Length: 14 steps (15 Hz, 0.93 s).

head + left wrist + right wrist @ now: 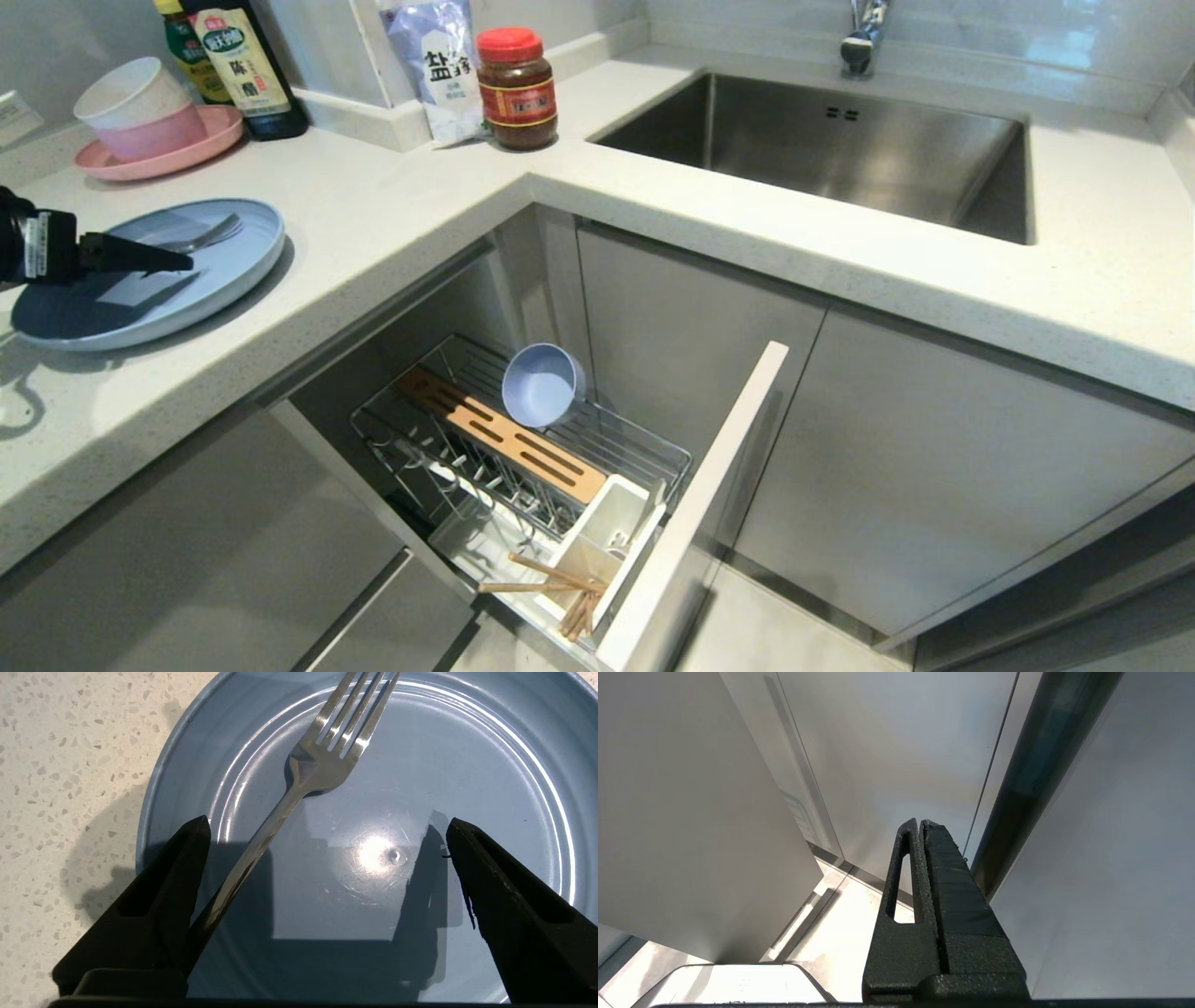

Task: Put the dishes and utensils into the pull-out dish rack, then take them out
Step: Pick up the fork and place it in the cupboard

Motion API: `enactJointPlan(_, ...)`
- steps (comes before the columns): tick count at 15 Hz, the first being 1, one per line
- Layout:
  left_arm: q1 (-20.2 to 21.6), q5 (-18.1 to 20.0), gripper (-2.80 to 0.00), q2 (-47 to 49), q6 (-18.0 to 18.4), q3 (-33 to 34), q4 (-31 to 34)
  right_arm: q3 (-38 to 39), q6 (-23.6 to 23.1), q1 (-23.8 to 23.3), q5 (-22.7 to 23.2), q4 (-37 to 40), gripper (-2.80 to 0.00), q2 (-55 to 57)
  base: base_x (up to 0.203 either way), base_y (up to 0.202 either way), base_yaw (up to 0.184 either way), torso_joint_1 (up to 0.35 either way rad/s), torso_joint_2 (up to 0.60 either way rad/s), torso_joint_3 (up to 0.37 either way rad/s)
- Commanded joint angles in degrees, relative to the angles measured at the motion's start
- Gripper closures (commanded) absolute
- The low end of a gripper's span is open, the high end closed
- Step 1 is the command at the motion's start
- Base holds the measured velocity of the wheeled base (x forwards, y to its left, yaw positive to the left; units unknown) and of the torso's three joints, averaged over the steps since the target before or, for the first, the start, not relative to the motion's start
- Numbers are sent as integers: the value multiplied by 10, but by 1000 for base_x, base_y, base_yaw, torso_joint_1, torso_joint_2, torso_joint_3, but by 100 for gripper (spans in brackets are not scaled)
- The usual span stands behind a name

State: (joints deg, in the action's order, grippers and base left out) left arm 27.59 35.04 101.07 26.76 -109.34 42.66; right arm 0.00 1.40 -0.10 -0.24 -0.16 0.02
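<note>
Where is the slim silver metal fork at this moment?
The slim silver metal fork lies on the pale blue round plate on the countertop at the head view's left, its handle between the fingers of the open left gripper.

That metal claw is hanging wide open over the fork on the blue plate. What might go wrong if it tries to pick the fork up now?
1. The fork lies thin and flat on the smooth plate, with its handle beside one finger of the open left pincer, not centred. Closing may push it aside instead of gripping it.
2. Pressing down could tip or slide the plate on the countertop.
3. The chopsticks lie crosswise by the white caddy, so they may get in the fork's way.
</note>
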Motion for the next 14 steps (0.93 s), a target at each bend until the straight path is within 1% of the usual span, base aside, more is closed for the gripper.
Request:
enactJointPlan(1,0,2,0,1,1,0,2,1,0,0,0,0,0,-3,0,0,0,0,0,0)
enactJointPlan(14,0,2,0,2,1,0,1,1,0,0,0,0,0,-3,0,0,0,0,0,0)
